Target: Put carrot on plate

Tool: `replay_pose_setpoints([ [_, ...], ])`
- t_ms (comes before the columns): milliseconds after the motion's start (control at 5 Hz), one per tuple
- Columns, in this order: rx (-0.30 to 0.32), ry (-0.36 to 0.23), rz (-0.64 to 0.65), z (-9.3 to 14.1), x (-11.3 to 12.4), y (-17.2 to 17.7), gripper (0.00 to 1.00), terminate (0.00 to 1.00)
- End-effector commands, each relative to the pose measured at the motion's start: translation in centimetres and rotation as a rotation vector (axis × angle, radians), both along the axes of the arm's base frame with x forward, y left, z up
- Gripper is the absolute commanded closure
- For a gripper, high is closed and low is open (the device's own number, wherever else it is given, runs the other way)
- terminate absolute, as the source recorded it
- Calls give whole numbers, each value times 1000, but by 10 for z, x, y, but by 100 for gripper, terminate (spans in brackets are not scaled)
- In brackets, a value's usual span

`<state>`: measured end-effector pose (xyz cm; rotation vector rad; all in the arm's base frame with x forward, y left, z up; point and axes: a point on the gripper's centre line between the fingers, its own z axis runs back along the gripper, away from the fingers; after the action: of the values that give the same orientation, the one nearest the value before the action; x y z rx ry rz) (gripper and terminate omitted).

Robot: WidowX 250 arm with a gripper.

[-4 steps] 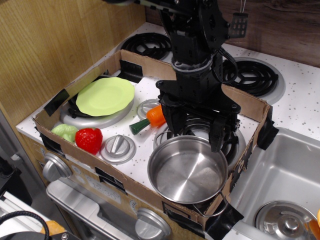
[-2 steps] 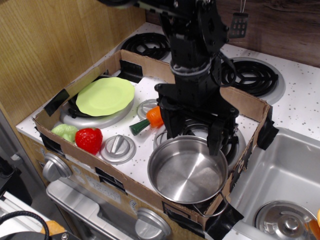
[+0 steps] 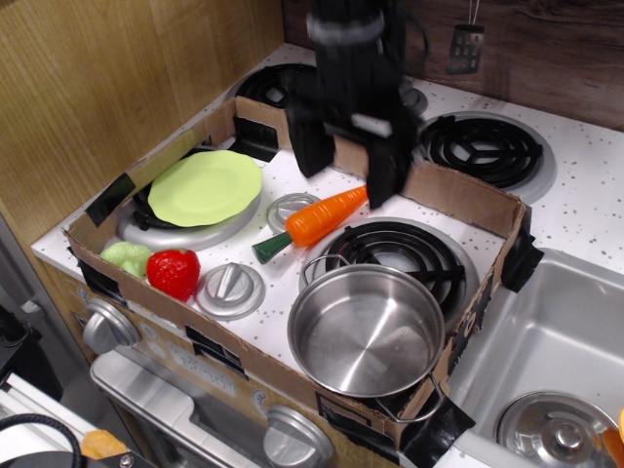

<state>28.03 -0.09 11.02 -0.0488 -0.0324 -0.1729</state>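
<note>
The orange carrot [image 3: 320,218] with its dark green stem end lies on the white stove top inside the cardboard box, between the plate and the front right burner. The lime-green plate [image 3: 205,185] rests on the left burner, apart from the carrot. My gripper [image 3: 346,174] hangs open and empty above the carrot's thin end, its two black fingers [image 3: 312,151] spread wide.
A steel pot [image 3: 366,331] stands at the box's front right. A red strawberry [image 3: 174,272] and pale lettuce [image 3: 127,258] sit at the front left. Cardboard walls [image 3: 468,200] ring the area. A sink [image 3: 556,361] lies to the right.
My gripper has risen and moved back from over the pot and burner, uncovering the whole carrot. The carrot, plate and pot have not moved.
</note>
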Motion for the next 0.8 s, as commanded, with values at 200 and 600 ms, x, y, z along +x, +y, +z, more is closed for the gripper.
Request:
replay_pose_setpoints([
  [200,-22,-134,-33,-4,33,57,0,0],
  [600,3,-120,-43,-30,37,57,0,0],
])
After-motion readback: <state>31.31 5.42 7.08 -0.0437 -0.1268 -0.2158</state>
